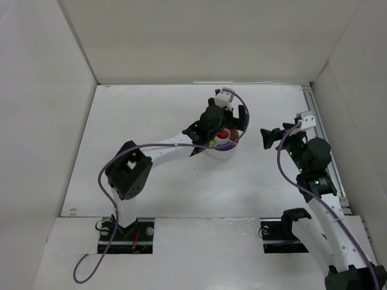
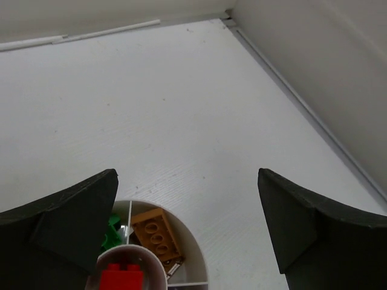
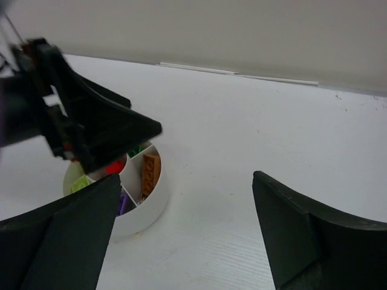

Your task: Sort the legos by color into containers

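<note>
The round white tub (image 1: 219, 154) stands at mid-table, its containers holding the legos. A red brick (image 2: 121, 278) lies in the small central circle. An orange-brown brick (image 2: 156, 233) and green pieces (image 2: 112, 232) fill wedge sections beside it. Purple (image 3: 124, 203) and yellow-green (image 3: 78, 184) pieces show in other sections. My left gripper (image 1: 234, 121) hovers over the tub's far side, open with nothing between its fingers (image 2: 72, 217). My right gripper (image 1: 266, 138) stands open to the right of the tub, apart from it and empty.
White walls close in the table on the left, back and right. A metal rail (image 1: 323, 139) runs along the right edge. A purple cable (image 1: 109, 181) loops along the left arm. In the right wrist view the left gripper (image 3: 91, 124) hides part of the tub (image 3: 151, 202).
</note>
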{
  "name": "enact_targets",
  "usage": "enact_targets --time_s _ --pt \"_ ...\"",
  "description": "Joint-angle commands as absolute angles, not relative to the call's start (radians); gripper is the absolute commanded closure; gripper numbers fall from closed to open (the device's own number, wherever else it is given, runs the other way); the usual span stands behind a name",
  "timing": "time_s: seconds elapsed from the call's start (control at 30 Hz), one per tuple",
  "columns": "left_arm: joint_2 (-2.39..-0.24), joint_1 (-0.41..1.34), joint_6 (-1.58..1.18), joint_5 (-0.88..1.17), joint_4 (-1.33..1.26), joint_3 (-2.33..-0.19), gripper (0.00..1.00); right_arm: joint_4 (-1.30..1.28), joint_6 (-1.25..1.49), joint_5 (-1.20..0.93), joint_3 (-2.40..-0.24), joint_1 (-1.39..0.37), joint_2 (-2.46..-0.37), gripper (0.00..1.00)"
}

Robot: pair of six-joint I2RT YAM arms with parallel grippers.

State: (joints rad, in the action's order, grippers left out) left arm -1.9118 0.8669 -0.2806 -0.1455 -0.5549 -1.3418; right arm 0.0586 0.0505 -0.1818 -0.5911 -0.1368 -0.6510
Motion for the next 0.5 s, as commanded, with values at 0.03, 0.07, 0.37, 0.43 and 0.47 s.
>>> enact_targets --time_s 0.03,0.07,0.37,0.43,0.47 --pt "-1.634 0.807 -0.356 -0.137 -0.458 -1.341 0.0 0.072 0.09 -0.085 -0.594 -0.129 -0.653 0.0" --pt "-1.603 0.792 -0.373 -0.158 -0.39 -1.341 0.0 0.072 0.1 -0.068 -0.594 -0.129 -0.653 0.0" --pt "-1.274 0.57 -0.738 -0.456 0.379 -1.211 0.0 -0.057 0.228 0.168 -0.637 -0.129 -0.719 0.0" --pt "-1.162 0.535 -0.77 -0.443 0.379 -1.101 0.0 -0.069 0.238 0.169 -0.661 -0.129 -0.733 0.0" --pt "-1.126 0.513 -0.77 -0.431 0.37 -1.069 0.0 -0.08 0.238 0.182 -0.661 -0.129 -0.742 0.0"
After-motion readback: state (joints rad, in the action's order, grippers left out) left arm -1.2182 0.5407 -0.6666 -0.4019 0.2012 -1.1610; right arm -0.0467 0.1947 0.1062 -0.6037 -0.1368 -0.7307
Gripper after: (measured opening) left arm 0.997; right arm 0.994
